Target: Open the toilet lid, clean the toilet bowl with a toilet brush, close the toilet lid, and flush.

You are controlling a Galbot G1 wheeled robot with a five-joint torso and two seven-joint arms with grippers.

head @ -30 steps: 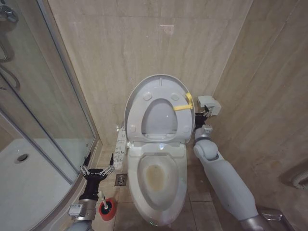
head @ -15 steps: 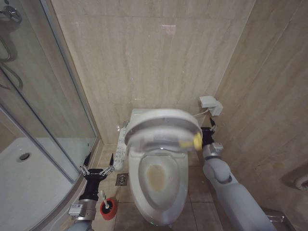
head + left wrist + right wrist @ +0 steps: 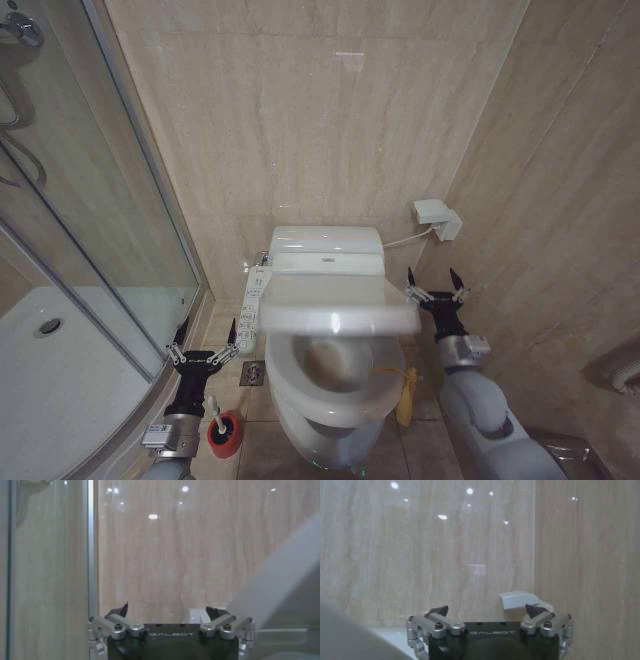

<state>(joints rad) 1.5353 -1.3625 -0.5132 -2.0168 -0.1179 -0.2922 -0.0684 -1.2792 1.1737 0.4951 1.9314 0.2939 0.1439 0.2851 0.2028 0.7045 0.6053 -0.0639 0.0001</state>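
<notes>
White glossy plastic, the large oval toilet lid (image 3: 335, 305) hangs still tilted up and blurred over the rear half of the white ceramic toilet bowl (image 3: 330, 420), hinged under the white tank unit (image 3: 325, 248) at 12 o'clock, long axis running 12 to 6 in the head view. Under its front edge the ring-shaped seat (image 3: 330, 385) already lies down, a yellow strap (image 3: 406, 392) dangling off its 3 o'clock side. What the coming move turns on, I judge, is side: the right tool (image 3: 432, 287) stands just beside the lid's 3 o'clock edge, fingers spread and gripping nothing, so it is the nearer arm to settle the lid. The left tool (image 3: 203, 343) waits at 9 o'clock, also spread and empty, near the long white control panel (image 3: 250, 305) and above the thin white-handled toilet brush (image 3: 213, 415) standing in its small round red cup holder (image 3: 224, 436) on the floor. Hidden: the lid covers the bowl's rear, its blur makes its exact tilt hard to read, and no flush control can be made out. Both wrist views face beige wall tile.
</notes>
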